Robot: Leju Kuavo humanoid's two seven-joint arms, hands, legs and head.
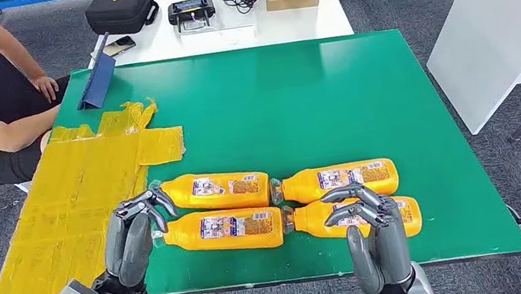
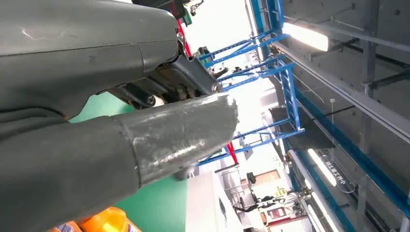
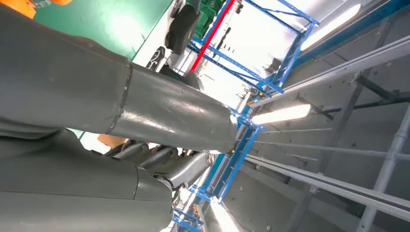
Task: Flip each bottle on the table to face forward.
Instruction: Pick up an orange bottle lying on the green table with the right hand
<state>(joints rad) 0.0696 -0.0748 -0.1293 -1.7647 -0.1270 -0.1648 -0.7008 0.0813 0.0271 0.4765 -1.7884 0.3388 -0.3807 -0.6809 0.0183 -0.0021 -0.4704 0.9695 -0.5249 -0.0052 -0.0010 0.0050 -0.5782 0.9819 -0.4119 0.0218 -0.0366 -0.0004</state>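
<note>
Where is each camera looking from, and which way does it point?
Head view: high on the robot, looking forward and down at the green table, four orange bottles, left hand and right hand.
Left wrist view: behind the left hand, tilted up toward blue racks and the ceiling.
Right wrist view: behind the right hand, also tilted up.
Shared: both wrist views show blue racks and the table.
</note>
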